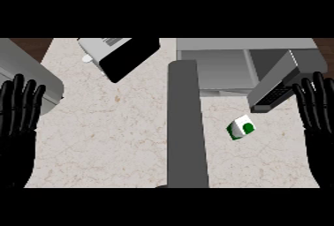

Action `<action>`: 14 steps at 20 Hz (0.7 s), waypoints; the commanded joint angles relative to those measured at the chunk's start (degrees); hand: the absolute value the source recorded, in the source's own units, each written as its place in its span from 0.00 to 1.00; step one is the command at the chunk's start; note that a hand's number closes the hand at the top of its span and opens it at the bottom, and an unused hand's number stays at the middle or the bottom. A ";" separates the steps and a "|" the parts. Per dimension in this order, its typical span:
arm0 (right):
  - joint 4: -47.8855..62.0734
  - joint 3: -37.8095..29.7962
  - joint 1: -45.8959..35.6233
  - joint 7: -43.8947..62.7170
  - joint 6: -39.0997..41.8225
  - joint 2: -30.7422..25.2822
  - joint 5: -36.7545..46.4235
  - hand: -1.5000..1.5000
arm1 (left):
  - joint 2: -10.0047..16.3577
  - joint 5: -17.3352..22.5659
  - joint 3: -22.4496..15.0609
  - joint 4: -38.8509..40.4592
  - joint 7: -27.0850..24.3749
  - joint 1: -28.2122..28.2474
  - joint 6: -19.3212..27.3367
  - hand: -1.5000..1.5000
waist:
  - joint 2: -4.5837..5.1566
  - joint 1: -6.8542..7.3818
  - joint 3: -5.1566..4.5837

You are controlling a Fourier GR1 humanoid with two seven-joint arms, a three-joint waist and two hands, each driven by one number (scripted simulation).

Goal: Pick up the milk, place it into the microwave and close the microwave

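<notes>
The milk (241,128) is a small white and green carton standing on the pale stone counter (117,141), right of the middle. Behind it the microwave (222,66) stands with its cavity showing, and its door (277,84) stands open at the left of the cavity, toward me. My right hand (316,110) rests open at the right edge, fingers up, a short way right of the carton. At the left edge my left hand (20,110) rests open too, far from the carton. Neither hand touches anything.
The microwave's door, a dark grey upright bar (186,128), runs down the middle of the view, just left of the carton. A tilted white and black appliance (120,53) lies at the back left. A grey rounded body (26,70) fills the far left corner.
</notes>
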 commanded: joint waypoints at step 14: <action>4.36 -2.52 1.30 -5.17 11.24 -2.23 -8.01 0.00 | 3.97 26.80 9.31 -0.47 3.12 6.51 -15.55 0.00 | -1.08 0.61 -1.08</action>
